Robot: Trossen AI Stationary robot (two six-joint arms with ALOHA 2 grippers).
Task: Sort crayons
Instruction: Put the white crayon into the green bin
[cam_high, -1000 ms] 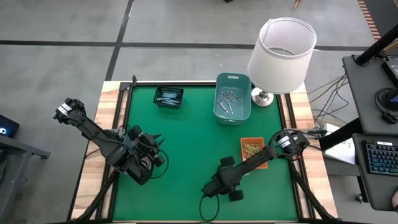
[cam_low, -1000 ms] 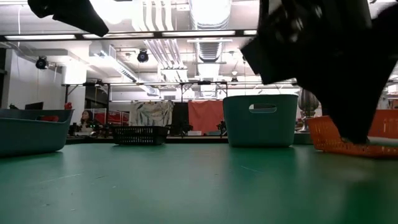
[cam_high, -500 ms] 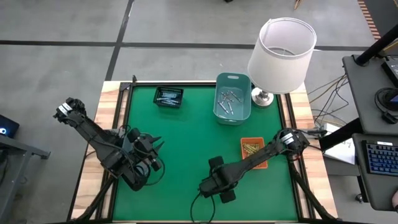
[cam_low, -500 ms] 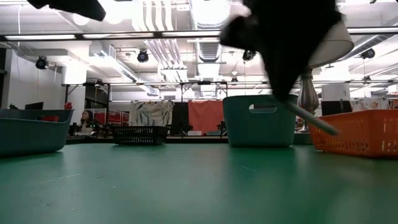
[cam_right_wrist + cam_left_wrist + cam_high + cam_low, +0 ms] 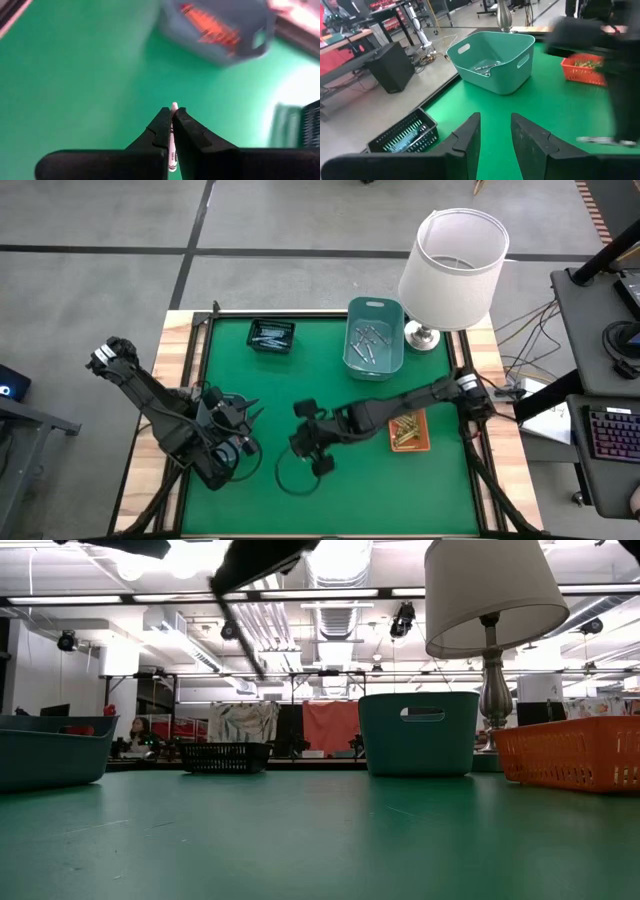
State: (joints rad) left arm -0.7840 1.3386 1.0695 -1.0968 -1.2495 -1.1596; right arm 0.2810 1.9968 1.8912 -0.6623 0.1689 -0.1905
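Green table [image 5: 300,370]: crayon sorting.
Right gripper [image 5: 171,116] pinches white crayon [image 5: 173,131] at centre; left gripper [image 5: 494,131], 8 o'clock, open, empty.

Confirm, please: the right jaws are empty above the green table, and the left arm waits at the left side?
Not quite. The right gripper is not empty: the right wrist view shows its jaws shut on a white crayon. The rest is correct; the left gripper waits at the left.
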